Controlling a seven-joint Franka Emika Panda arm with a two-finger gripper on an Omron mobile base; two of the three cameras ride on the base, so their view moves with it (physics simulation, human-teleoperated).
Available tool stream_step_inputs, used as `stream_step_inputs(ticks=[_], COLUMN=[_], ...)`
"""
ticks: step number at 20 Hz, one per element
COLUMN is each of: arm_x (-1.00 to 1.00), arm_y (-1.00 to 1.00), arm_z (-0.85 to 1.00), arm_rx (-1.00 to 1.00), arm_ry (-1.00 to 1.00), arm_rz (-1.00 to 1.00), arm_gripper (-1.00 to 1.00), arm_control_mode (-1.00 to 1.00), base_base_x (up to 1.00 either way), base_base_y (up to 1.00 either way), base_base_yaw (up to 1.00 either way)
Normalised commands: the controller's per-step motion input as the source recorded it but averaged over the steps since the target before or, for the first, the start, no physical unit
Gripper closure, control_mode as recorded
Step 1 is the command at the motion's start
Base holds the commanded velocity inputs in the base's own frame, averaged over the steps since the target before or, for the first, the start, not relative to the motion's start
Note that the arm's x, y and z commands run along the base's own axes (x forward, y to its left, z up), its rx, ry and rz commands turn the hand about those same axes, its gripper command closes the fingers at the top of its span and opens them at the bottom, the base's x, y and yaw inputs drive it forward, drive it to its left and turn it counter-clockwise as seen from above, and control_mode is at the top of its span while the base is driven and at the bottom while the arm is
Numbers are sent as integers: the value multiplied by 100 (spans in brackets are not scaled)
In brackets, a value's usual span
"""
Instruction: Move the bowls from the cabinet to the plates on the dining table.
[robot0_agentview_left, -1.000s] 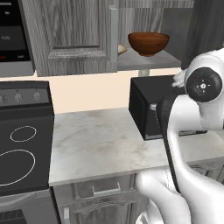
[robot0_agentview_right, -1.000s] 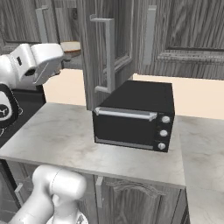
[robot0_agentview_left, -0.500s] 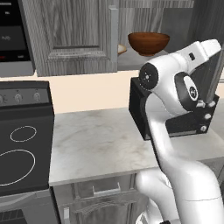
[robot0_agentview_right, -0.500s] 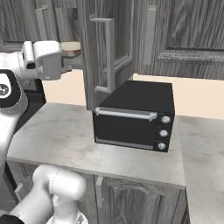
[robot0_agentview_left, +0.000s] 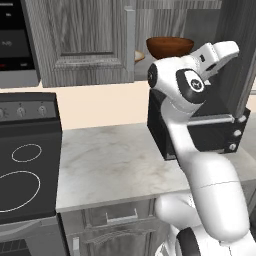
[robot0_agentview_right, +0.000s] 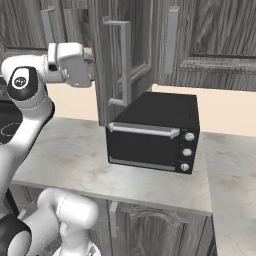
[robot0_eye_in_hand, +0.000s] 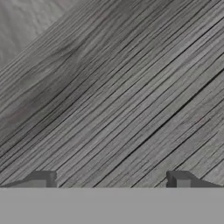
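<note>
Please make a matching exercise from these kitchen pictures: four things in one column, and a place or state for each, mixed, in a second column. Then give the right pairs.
Things:
1. dark brown bowl
2. black oven
3. gripper
4. stove

Places or states:
A. on the stone counter, below the open cabinet door
B. open, facing grey wood grain
C. on the cabinet shelf
D. left of the counter, with ring burners

Pairs: 1-C, 2-A, 3-B, 4-D

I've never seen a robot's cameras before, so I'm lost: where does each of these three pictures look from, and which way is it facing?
Left base view: behind the arm's left, facing the black stove, marbled counter and glossy reddish-brown wooden bowl; white arm at right.
Right base view: behind its right, facing the black boxy oven and grey wood-grain cabinet door; arm at left.
Hand view: on the hand, facing grey wood grain up close; the open gripper rises below.
Both base views share oven, counter and arm.
</note>
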Motion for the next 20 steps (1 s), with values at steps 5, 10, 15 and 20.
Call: stream_step_inputs(ticks=[5, 10, 15, 20], arm_x=[34, 21, 8, 0], arm_y=[-49, -64, -65, -64], arm_z=[0, 0, 0, -3], arm_rx=[0, 0, 0, 0], arm_ry=[9, 7, 5, 0], arm_rz=[-23, -21, -20, -15], arm_gripper=[-100, -100, -100, -100], arm_control_mode=[-100, -100, -100, -100], base_base_x=[0, 0, 0, 0], base_base_y=[0, 0, 0, 0], base_base_yaw=[0, 0, 0, 0])
